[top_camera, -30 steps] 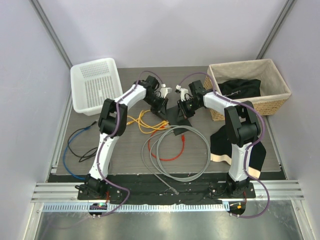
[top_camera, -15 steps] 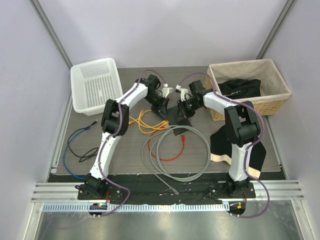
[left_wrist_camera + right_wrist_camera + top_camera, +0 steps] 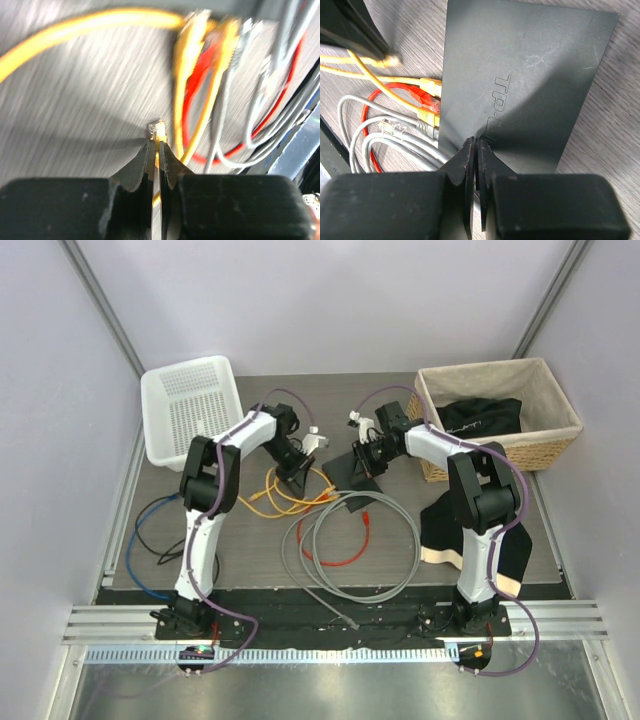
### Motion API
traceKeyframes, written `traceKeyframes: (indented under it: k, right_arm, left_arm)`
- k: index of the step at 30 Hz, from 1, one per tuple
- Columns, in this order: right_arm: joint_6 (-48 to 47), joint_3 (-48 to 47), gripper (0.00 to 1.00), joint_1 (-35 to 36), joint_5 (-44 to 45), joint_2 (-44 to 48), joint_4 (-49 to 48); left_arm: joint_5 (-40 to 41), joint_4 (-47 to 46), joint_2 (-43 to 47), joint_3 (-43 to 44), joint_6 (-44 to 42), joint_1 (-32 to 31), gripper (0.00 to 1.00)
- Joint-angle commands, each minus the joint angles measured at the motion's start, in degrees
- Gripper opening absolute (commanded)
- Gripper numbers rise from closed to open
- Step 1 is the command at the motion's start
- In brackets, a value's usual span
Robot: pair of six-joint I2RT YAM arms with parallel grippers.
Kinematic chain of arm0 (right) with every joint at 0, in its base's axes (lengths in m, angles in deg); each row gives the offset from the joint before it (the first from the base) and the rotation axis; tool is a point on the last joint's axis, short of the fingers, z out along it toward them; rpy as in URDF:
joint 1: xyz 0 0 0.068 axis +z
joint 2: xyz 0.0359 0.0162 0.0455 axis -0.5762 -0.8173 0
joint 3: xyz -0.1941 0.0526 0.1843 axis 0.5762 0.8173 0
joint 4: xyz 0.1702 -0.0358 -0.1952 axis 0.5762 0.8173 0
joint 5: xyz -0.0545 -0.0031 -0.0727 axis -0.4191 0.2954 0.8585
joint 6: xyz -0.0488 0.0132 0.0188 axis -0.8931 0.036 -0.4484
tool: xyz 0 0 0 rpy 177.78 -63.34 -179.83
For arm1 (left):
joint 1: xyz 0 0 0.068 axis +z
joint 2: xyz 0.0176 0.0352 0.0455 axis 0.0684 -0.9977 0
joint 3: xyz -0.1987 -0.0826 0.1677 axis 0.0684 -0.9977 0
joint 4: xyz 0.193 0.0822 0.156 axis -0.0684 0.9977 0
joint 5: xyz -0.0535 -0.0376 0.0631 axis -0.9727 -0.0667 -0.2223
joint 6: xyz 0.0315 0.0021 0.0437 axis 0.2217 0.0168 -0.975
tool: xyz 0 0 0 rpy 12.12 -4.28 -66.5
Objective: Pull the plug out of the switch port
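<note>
The plug point(image 3: 159, 131), a small rigid clear connector on a limp yellow cable point(image 3: 90, 25), lies at mid-frame of the left wrist view. It is pinched between the fingers of the left gripper point(image 3: 157, 146), apart from the switch point(image 3: 520, 85). It is probably light and slick, with a fragile latch, so grasp the body, not the cord. The right gripper point(image 3: 475, 145), fingers pressed together, is over the switch's top face. Other plugs point(image 3: 429, 102) sit along its left edge.

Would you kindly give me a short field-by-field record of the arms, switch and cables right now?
left gripper: shut on yellow plug, held clear of the switch
right gripper: shut, tips over the switch's top face
switch side: red plug and grey plug among those at its edge
basket: dark cloth inside
</note>
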Motion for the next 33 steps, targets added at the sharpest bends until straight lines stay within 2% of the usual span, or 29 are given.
traceKeyframes:
  k: [1,6,7,8,9,11,12,15,17,18,20,22,23,26,30,33]
  right_arm:
    - [-2.1,2.3,0.09,1.2,7.4,-6.0,1.8]
    - [-1.8,0.9,0.09,1.4,7.5,-6.9,2.1]
    - [-1.9,0.8,0.09,1.4,7.5,-6.7,2.2]
    - [-2.0,0.8,0.09,1.4,7.6,-6.5,2.3]
    - [-2.2,0.9,0.09,1.4,7.8,-6.3,2.3]
    - [-2.6,1.6,0.09,1.4,7.9,-5.6,2.3]
    - [-2.8,2.0,0.09,1.4,8.0,-5.3,2.3]
    - [-3.1,3.1,0.09,1.4,8.2,-4.5,2.0]
    - [-3.4,3.4,0.09,1.4,8.7,-3.9,1.8]
    - [-3.5,3.4,0.09,1.4,8.8,-3.8,1.7]
    - [-3.6,3.4,0.09,1.4,9.0,-3.8,1.9]
    - [-3.7,3.0,0.09,1.4,9.0,-4.0,2.0]
    - [-3.6,2.9,0.09,1.4,9.0,-4.2,2.1]
    - [-3.8,1.5,0.09,1.4,9.1,-5.3,2.6]
    - [-4.0,-0.4,0.09,1.3,9.2,-6.7,2.9]
    - [-4.4,-1.9,0.09,1.4,9.0,-7.6,3.3]
  left_arm:
    - [6.8,3.3,0.7,4.5,-5.3,2.4,0.00]
    - [3.6,-1.7,-2.2,15.1,2.7,1.8,0.00]
    - [3.7,-2.2,-2.6,16.8,3.8,1.8,0.08]
    - [3.9,-3.1,-2.8,19.5,4.7,1.8,0.22]
    - [3.9,-3.6,-2.3,20.2,5.2,1.7,0.43]
    - [3.0,-4.2,-1.1,20.5,4.6,1.8,0.53]
    - [2.3,-4.1,1.0,20.1,3.5,2.1,0.64]
    - [2.6,-4.0,5.6,17.2,4.1,2.9,0.67]
    - [1.3,-4.8,12.2,14.6,4.8,3.9,0.69]
    - [1.4,-5.5,14.5,10.2,4.8,5.2,0.76]
    - [2.5,-4.1,21.5,6.6,1.2,6.4,0.88]
    - [4.2,0.0,25.7,4.3,-7.2,7.8,0.91]
    - [5.4,5.8,26.7,3.9,-10.9,8.3,0.96]
    - [8.1,13.0,30.6,0.4,-21.0,10.6,0.96]
    - [16.7,12.5,34.6,-9.1,-30.8,11.7,0.96]
    - [17.2,9.1,34.0,-14.6,-33.1,11.4,0.95]
